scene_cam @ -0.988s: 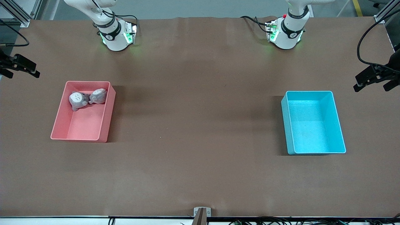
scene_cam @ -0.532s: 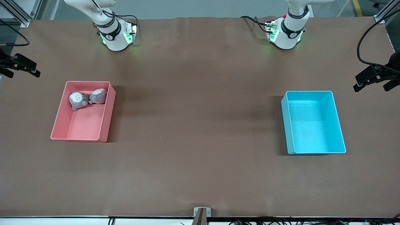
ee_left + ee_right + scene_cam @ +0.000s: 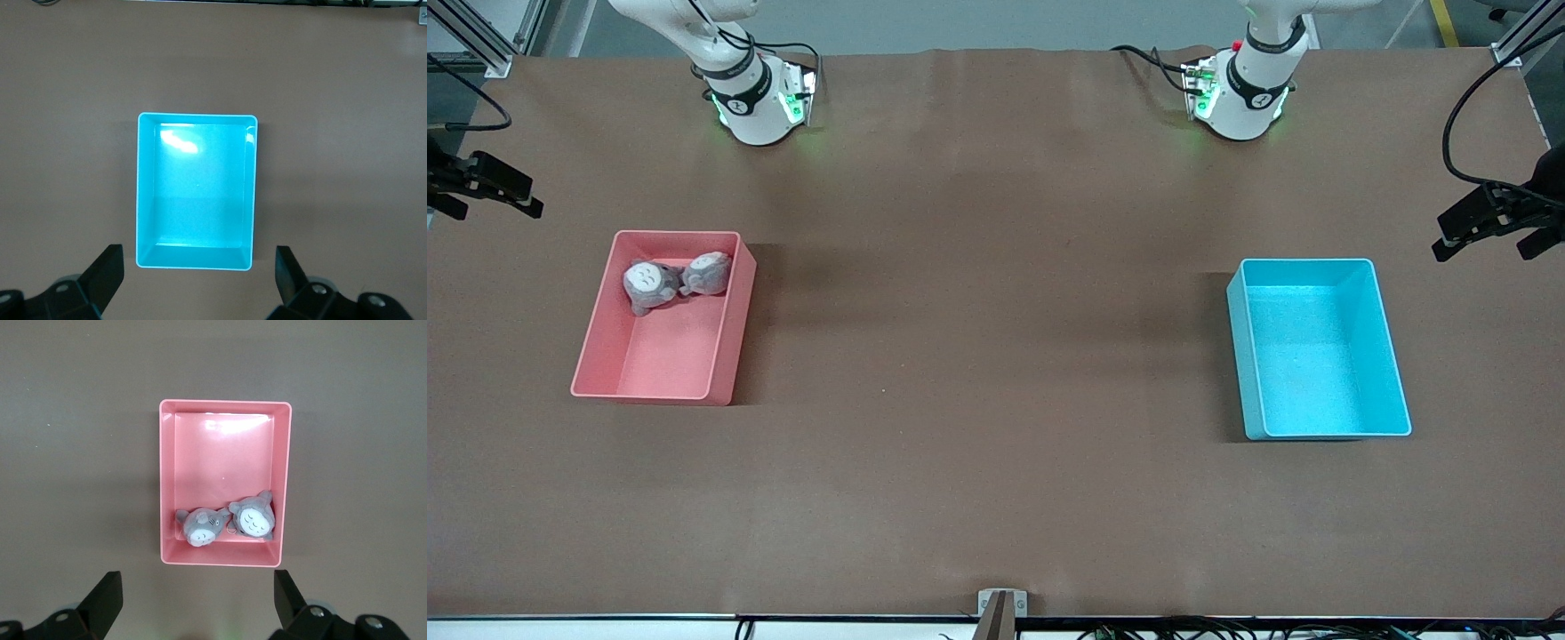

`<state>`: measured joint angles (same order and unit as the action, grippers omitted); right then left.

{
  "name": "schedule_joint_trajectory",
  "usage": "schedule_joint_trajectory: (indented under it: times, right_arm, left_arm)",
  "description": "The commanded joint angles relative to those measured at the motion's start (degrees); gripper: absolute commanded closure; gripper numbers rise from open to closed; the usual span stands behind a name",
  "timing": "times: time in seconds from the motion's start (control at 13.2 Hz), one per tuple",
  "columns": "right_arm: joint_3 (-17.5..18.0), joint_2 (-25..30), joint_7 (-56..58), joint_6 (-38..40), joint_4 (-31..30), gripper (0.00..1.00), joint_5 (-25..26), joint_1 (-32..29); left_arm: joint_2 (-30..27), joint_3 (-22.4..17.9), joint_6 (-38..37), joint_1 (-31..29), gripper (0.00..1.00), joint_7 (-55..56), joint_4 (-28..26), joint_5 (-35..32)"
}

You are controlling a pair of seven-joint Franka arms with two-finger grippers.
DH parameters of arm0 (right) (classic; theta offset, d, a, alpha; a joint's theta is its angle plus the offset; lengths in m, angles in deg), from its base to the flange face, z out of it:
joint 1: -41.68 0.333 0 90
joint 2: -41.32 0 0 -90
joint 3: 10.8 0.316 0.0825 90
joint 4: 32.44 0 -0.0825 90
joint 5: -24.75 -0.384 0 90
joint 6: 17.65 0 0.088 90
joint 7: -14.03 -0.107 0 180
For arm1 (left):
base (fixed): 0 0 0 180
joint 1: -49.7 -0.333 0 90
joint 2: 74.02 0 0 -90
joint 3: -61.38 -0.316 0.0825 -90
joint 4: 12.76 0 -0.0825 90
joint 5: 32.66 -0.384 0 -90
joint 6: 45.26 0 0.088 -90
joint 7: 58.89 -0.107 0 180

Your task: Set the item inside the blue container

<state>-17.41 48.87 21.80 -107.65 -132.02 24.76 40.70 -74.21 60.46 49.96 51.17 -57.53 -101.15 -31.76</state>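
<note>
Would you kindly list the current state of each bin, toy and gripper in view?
blue container: empty, upright on the table.
pink bin: holds both toys.
two grey plush toys: side by side in the pink bin, at its end nearer the robots.
left gripper: open, above the blue container.
right gripper: open, above the pink bin.
</note>
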Motion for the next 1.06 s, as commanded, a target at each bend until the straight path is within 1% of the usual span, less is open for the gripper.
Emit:
schedule_joint_trajectory:
  times: [0.0,0.38,0.99]
  right_arm:
    - [0.46,0.18,-0.13,0.00,-0.08,0.00,-0.10,-0.51]
    - [0.46,0.27,-0.13,1.22,-0.17,0.00,-0.10,-0.60]
    - [0.46,0.27,0.05,0.62,0.00,0.00,0.69,-0.43]
  left_arm:
    - [0.19,0.13,-1.18,-0.07,0.00,-0.13,1.21,-0.46]
    - [0.19,0.13,-1.18,-0.07,0.00,-0.21,1.12,-0.46]
    - [0.27,0.13,-1.18,-0.15,0.00,-0.30,1.21,-0.46]
